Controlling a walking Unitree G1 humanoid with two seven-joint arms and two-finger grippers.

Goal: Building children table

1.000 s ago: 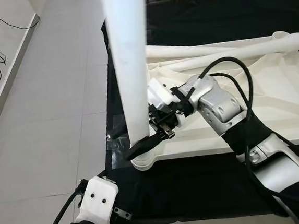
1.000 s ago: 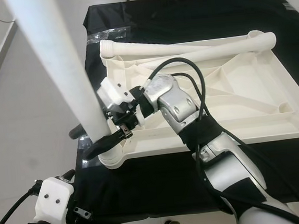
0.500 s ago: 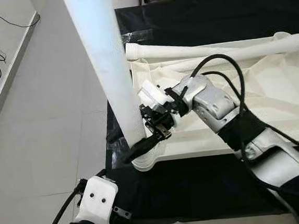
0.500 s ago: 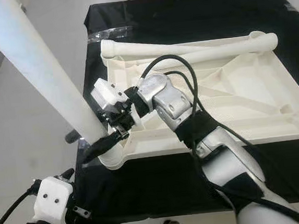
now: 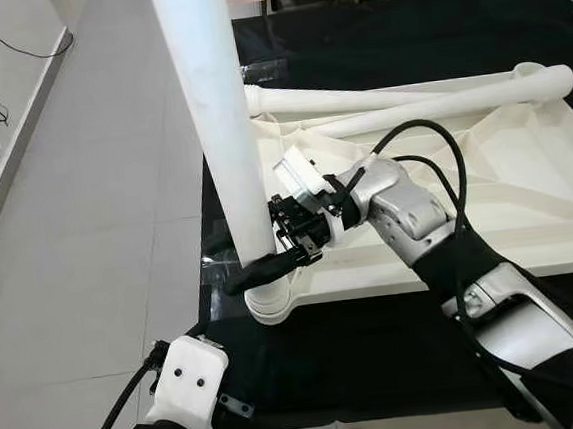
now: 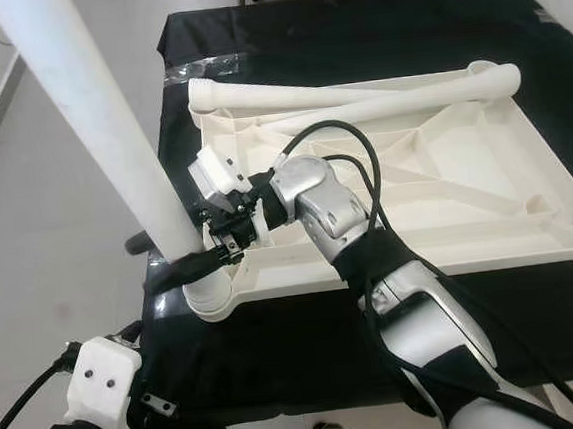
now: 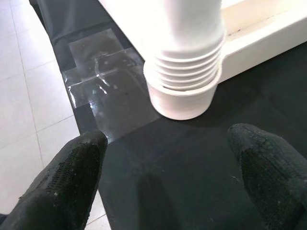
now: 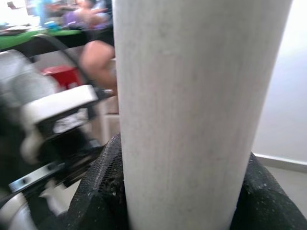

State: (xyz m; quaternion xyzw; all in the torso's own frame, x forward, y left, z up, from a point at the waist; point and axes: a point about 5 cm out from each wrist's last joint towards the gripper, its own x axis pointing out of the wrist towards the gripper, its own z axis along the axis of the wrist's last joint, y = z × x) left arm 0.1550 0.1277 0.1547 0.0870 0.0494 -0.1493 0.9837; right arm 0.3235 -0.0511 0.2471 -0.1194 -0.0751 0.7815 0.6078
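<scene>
leg-fitting step: right gripper (image 5: 261,269) jaws clamped round white table leg (image 5: 221,130) seated in corner socket (image 7: 184,96); next, likely screwing it home; left gripper (image 7: 168,165) jaws wide open, empty.

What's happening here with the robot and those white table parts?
The right gripper is closed around a white table leg, holding it upright in the corner socket of the upside-down tabletop on a black cloth. Two more legs lie across the tabletop's far edge. The left gripper hangs open just before that socket, holding nothing.
</scene>
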